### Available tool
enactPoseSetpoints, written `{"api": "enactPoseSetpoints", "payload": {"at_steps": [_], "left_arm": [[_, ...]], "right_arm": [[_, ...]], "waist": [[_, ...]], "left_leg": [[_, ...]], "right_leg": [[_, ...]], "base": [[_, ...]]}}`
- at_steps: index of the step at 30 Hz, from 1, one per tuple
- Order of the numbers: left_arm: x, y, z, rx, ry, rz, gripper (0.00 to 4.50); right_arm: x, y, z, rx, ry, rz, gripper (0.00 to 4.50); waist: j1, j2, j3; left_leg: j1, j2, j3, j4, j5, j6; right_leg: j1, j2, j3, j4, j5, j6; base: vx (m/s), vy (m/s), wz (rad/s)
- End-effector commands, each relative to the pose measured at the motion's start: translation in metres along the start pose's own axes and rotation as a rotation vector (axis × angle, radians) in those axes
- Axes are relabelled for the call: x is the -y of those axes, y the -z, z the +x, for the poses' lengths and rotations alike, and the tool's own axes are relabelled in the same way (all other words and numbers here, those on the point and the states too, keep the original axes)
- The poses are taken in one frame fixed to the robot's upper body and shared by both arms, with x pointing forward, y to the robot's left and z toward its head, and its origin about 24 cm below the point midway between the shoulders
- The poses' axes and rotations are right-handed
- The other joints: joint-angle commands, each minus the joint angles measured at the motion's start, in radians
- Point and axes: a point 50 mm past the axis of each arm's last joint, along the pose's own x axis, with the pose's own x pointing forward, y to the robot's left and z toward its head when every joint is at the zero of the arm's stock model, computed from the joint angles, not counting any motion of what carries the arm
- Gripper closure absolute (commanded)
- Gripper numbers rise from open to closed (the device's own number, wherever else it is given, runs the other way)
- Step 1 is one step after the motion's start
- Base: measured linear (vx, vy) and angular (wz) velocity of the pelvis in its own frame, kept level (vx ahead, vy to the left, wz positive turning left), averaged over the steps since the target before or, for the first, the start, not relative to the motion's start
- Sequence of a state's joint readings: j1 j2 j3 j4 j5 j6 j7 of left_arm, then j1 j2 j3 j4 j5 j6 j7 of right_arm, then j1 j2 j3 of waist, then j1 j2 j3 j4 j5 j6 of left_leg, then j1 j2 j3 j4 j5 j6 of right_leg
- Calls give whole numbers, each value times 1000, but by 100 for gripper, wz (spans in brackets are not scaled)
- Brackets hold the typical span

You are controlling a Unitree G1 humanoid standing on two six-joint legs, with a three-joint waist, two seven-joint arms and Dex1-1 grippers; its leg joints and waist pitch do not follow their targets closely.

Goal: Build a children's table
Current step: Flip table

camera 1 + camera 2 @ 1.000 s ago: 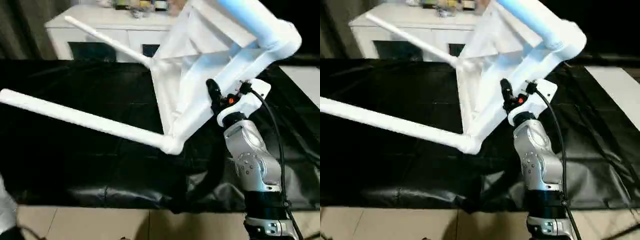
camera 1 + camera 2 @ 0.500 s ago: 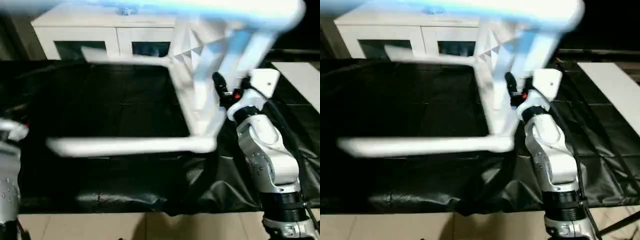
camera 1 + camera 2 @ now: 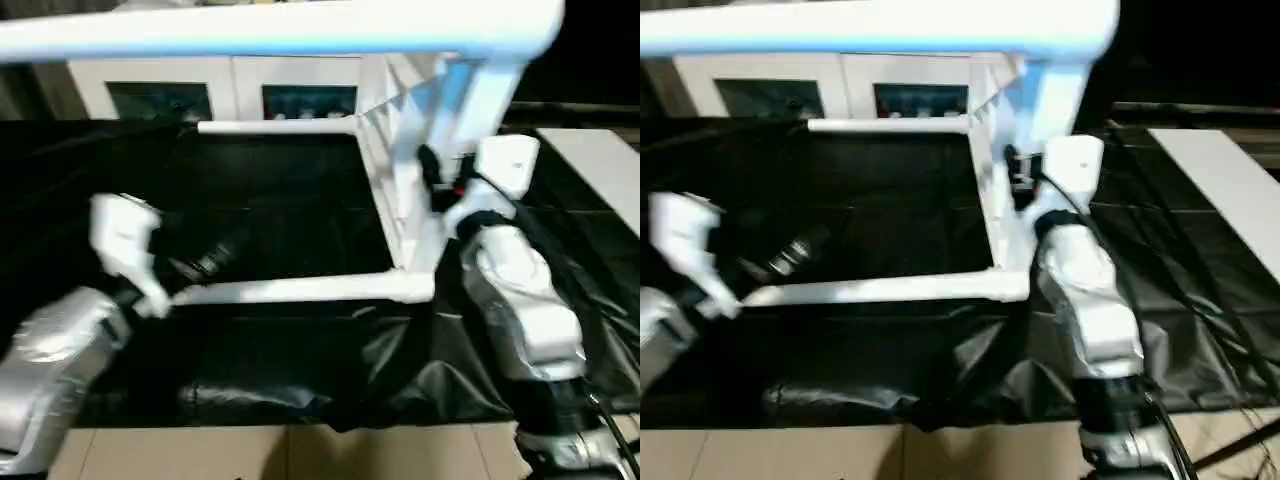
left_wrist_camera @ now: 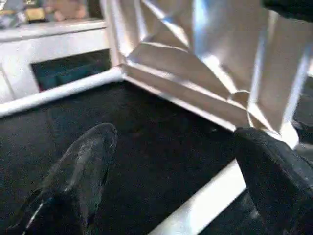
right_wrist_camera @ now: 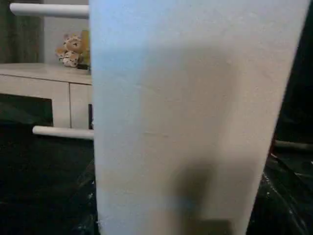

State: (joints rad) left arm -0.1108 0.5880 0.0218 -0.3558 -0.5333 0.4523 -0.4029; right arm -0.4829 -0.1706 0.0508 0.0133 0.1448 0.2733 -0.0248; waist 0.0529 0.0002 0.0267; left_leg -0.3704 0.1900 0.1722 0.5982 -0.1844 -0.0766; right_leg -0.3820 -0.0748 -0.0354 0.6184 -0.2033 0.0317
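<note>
- Swung round since a second ago, the children's table (image 3: 400, 190) now stands on edge with its legs running level across my view instead of slanting, and my left arm has come in from the side toward the near leg (image 3: 300, 290).
- It sits over the black sheet (image 3: 270, 370), ribbed underside facing my left; one leg (image 3: 280, 30) runs across the top of my view, another (image 3: 275, 127) lies further back, and the near leg points toward my left hand.
- I judge it light, since one hand carries it, and stiff in the ribs, but the long legs give leverage and the smooth plastic could slip or twist in a single grip.
- My right fingers (image 3: 432, 178) are part-closed on the tabletop's edge near a corner socket; the blur makes the exact contact hard to read, but the wrist view shows white plastic right against them.
- My left fingers (image 4: 88, 166) are spread wide and hold nothing, with the near leg passing just beside them.
- A sound second hold, I think, is that near leg close to its socket, where it is thickest.
- Behind stands a white cabinet (image 3: 150, 85) with glass doors.
</note>
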Motion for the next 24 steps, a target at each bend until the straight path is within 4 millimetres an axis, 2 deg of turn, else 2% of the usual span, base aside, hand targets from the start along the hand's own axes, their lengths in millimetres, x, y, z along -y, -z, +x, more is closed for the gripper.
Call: {"api": "enactPoseSetpoints", "payload": {"at_steps": [1, 3, 5, 6, 8, 9, 10, 11, 12, 14, 15, 16, 17, 18, 19, 20, 21, 22, 24], "left_arm": [[4, -10, 4, 0, 39, 97, 0], [7, -22, 10, 13, 85, 187, 0], [9, -30, 14, 44, 101, 230, 0], [9, -33, 16, 60, 111, 249, 0], [16, -41, 18, 112, 178, 283, 0], [19, -43, 18, 131, 201, 289, 0], [21, -43, 19, 135, 217, 301, 0], [23, -43, 20, 136, 239, 327, 0], [25, -43, 20, 138, 251, 342, 0], [28, -38, 23, 147, 283, 444, 0], [28, -34, 24, 147, 282, 492, 0], [28, -31, 24, 159, 277, 521, 0], [28, -31, 24, 159, 277, 521, 0], [28, -28, 24, 176, 270, 559, 0], [28, -26, 23, 199, 261, 603, 0], [28, -28, 23, 233, 235, 639, 0], [28, -28, 23, 238, 231, 644, 0], [25, -37, 22, 316, 155, 707, 0], [24, -45, 20, 380, 100, 735, 0]], "right_arm": [[-1, 22, 0, -99, -13, -7, 194], [-4, 23, 4, -77, -50, -7, 186], [-5, 24, 6, -65, -67, -5, 174], [-5, 23, 6, -54, -74, -8, 153], [-3, 23, 3, -4, -83, -28, 149], [-2, 23, 0, 16, -84, -35, 133], [-2, 23, -3, 34, -94, -38, 133], [-1, 22, -6, 57, -100, -44, 109], [0, 22, -9, 73, -99, -50, 109], [4, 19, -23, 169, -101, -80, 99], [4, 19, -29, 204, -112, -84, 83], [3, 18, -34, 235, -134, -91, 73], [3, 18, -34, 235, -134, -91, 67], [2, 14, -42, 290, -161, -105, 67], [1, 8, -51, 359, -190, -103, 56], [-1, 1, -55, 416, -220, -110, 42], [-1, 0, -55, 424, -224, -111, 30], [-5, -9, -59, 495, -276, -149, 25], [-8, -14, -60, 531, -308, -177, 18]], "waist": [[-5, 14, -33], [-6, 12, -33], [-7, 20, -37], [-7, 13, -38], [-6, 31, -40], [-7, 26, -40], [-5, 43, -44], [-7, 36, -44], [-7, 33, -46], [-6, 51, -47], [-5, 51, -50], [-4, 48, -51], [-2, 51, -53], [-4, 49, -55], [-1, 52, -54], [-3, 59, -53], [-5, 57, -53], [-8, 55, -51], [-11, 57, -44]], "left_leg": [[24, 21, -13, -90, -398, -100], [23, 21, -15, -91, -412, -100], [23, 21, -16, -90, -408, -104], [17, 21, -15, -89, -384, -101], [16, 19, -14, -85, -354, -95], [13, 20, -12, -85, -343, -92], [12, 20, -13, -82, -308, -92], [12, 20, -10, -81, -295, -87], [8, 18, -9, -77, -261, -77], [5, 17, -7, -70, -209, -58], [7, 17, -7, -68, -195, -49], [1, 16, -7, -65, -168, -34], [0, 17, -8, -63, -138, -24], [0, 17, -9, -63, -127, -19], [-2, 18, -9, -62, -122, -7], [-1, 20, -10, -63, -134, -3], [-1, 21, -10, -64, -148, 2], [1, 22, -11, -67, -177, 2], [5, 26, -11, -72, -249, -2]], "right_leg": [[2, -36, 34, -84, -349, -68], [1, -35, 33, -85, -356, -67], [3, -37, 33, -82, -331, -82], [10, -37, 31, -78, -287, -100], [11, -40, 32, -75, -245, -118], [13, -41, 32, -77, -233, -122], [18, -41, 33, -66, -181, -137], [18, -38, 31, -70, -156, -143], [25, -36, 31, -64, -106, -155], [29, -35, 30, -61, -27, -168], [29, -36, 30, -60, -8, -172], [36, -35, 30, -56, 28, -174], [38, -35, 29, -51, 65, -178], [39, -34, 28, -49, 78, -183], [38, -35, 28, -50, 84, -183], [38, -36, 27, -49, 81, -179], [37, -35, 26, -53, 71, -178], [37, -36, 26, -54, 40, -183], [35, -38, 27, -64, -53, -183]], "base": [[0, 0, 0], [0, 0, 0], [0, 0, 0], [0, 0, 0], [0, 0, 0], [0, 0, 0], [0, 0, 0], [0, 0, 0], [0, 0, 0], [0, 0, 0], [0, 0, 0], [0, 0, 0], [0, 0, 0], [0, 0, 0], [0, 0, 0], [0, 0, 0], [0, 0, 0], [0, 0, 0], [0, 0, 0]]}}
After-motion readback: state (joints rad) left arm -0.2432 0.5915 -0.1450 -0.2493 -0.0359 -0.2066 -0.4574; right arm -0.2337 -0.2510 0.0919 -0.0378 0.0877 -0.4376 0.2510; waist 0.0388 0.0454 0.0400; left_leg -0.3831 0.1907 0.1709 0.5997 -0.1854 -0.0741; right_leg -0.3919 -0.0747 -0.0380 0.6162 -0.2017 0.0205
